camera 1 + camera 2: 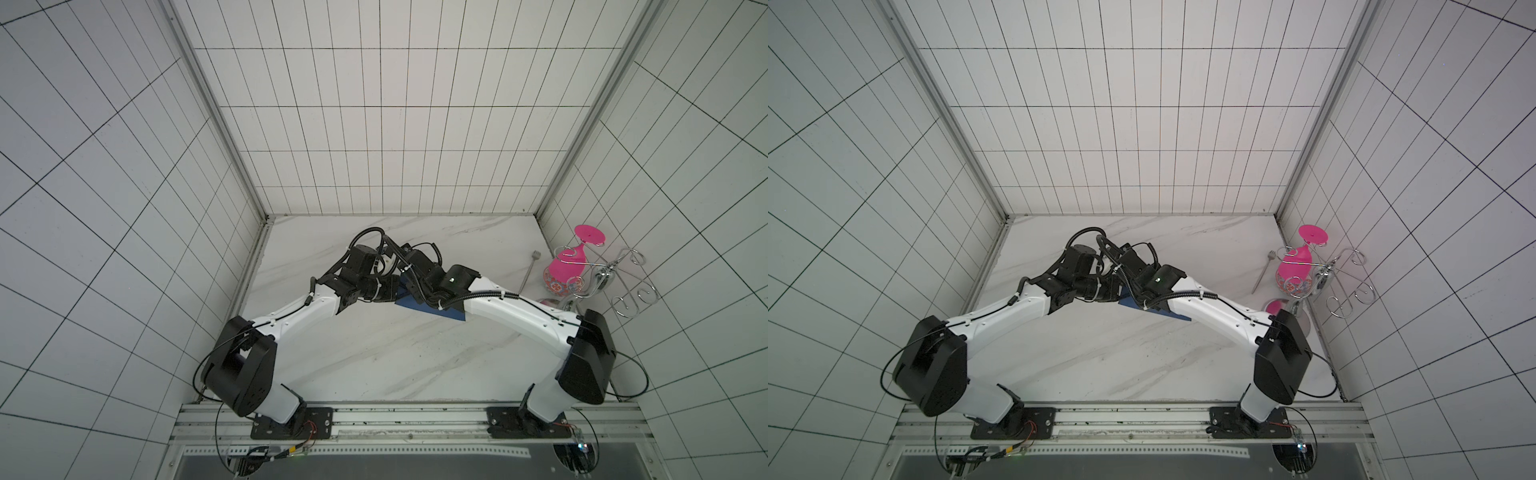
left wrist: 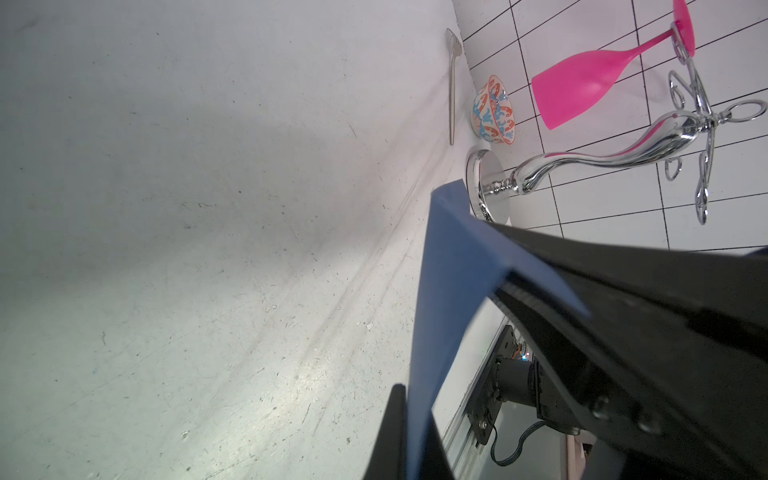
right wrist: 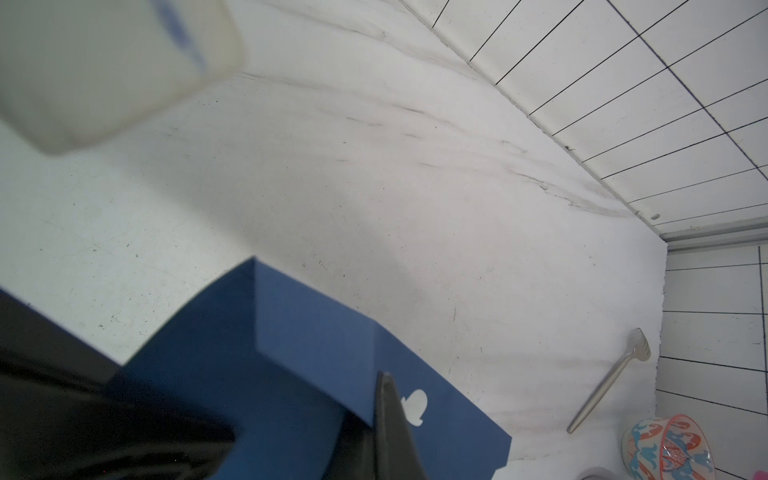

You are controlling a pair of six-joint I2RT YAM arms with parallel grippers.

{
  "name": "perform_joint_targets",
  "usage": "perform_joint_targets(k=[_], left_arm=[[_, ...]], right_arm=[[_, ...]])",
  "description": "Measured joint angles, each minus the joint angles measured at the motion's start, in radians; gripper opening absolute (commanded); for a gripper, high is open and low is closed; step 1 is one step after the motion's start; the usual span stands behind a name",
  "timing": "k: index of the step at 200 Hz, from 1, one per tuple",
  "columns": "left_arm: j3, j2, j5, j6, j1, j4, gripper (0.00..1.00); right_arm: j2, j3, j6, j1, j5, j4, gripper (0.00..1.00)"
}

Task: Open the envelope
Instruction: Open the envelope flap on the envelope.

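Observation:
The dark-blue envelope (image 1: 417, 308) (image 1: 1166, 312) sits mid-table between my two wrists, which mostly cover it in both top views. In the left wrist view the envelope's sheet (image 2: 446, 266) runs edge-on between the black fingers, and my left gripper (image 2: 409, 401) is shut on it. In the right wrist view the envelope (image 3: 299, 340) shows a raised, folded panel and a small white mark (image 3: 416, 406). My right gripper (image 3: 380, 401) is shut on the edge of that panel, right beside the mark. Whether the envelope touches the table cannot be told.
At the right wall stands a chrome wire rack (image 1: 604, 276) with a pink wine glass (image 1: 567, 266) hanging on it. A patterned bowl (image 1: 559, 287) and a metal fork (image 1: 528, 272) lie beside it. Tiled walls close in three sides.

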Motion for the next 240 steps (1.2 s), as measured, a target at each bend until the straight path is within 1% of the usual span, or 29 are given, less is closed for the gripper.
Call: perform_joint_targets(k=[141, 194, 206, 240], left_arm=[[0.001, 0.0, -0.005, 0.026, 0.0, -0.014, 0.0], [0.001, 0.0, -0.031, 0.04, 0.0, -0.041, 0.0], [0.001, 0.0, -0.033, 0.042, 0.0, -0.045, 0.0], [0.001, 0.006, -0.024, 0.055, 0.0, -0.047, 0.0]], right_arm=[[0.024, 0.052, -0.019, -0.014, -0.043, -0.068, 0.03], [0.05, 0.083, -0.03, -0.023, -0.042, -0.1, 0.03], [0.055, 0.084, -0.03, -0.024, -0.043, -0.101, 0.05], [0.064, 0.099, -0.037, -0.037, -0.056, -0.114, 0.15]])
